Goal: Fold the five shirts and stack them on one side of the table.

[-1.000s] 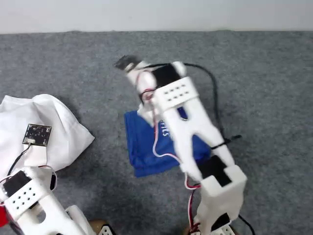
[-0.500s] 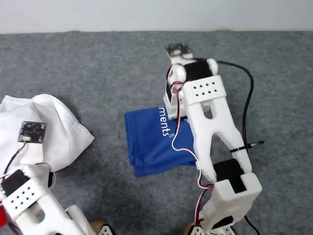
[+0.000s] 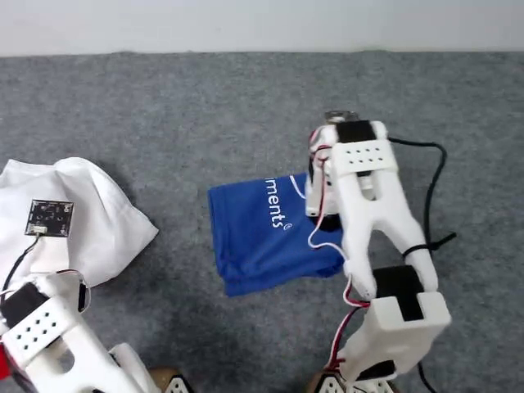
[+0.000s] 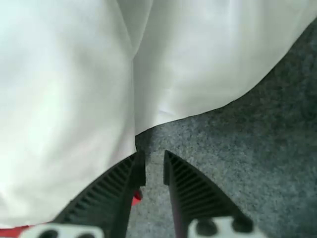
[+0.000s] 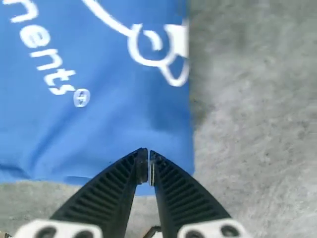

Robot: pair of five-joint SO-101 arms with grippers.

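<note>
Hovering over folded blue cotton shirt (image 3: 254,233), right gripper (image 5: 148,154) jaws together, empty; should part them wide, pinch all layers when lifting.

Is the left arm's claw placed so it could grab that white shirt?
Probably yes. The left claw hangs right at the edge of the white shirt, with nothing lying between them and bare grey table beside it.

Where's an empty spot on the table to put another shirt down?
Free: the far strip of table beyond both shirts, and right of the right arm. The gap between white shirt and blue shirt is narrow. Crowded along the near edge.
</note>
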